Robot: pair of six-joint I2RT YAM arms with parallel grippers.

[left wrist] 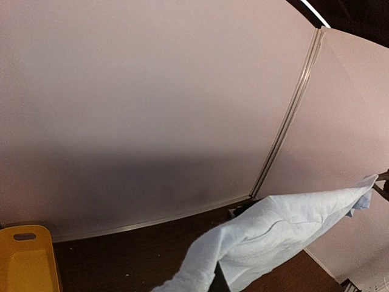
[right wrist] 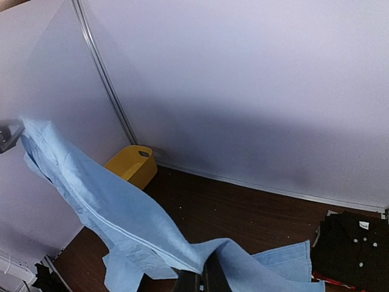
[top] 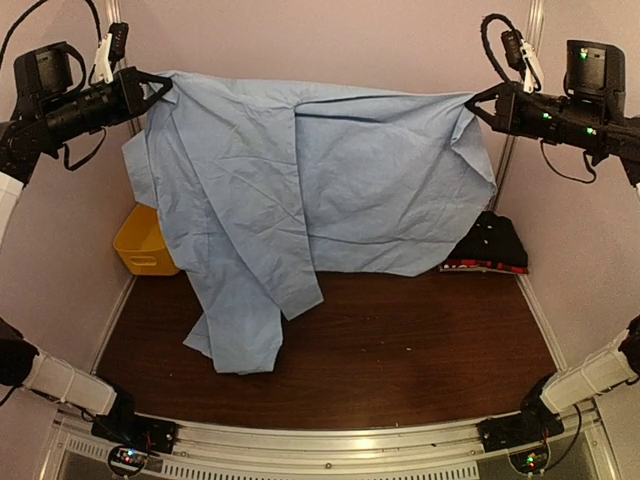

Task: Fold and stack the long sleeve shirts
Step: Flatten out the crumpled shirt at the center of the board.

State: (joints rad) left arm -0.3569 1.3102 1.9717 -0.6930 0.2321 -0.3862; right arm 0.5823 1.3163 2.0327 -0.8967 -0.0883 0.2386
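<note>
A light blue long sleeve shirt [top: 330,180] hangs spread in the air between my two grippers, high above the table. My left gripper [top: 162,86] is shut on its upper left corner and my right gripper [top: 472,102] is shut on its upper right corner. One sleeve [top: 245,320] trails down onto the brown table [top: 420,350]. In the left wrist view the blue cloth [left wrist: 273,231] stretches away to the right; in the right wrist view the blue cloth [right wrist: 121,213] stretches to the left. A folded black shirt with pale buttons [top: 492,240] lies on a red-edged one [top: 485,267] at the back right.
A yellow plastic basket [top: 143,243] stands at the back left by the wall; it also shows in the left wrist view [left wrist: 27,258] and the right wrist view [right wrist: 130,164]. Pale walls enclose the table on three sides.
</note>
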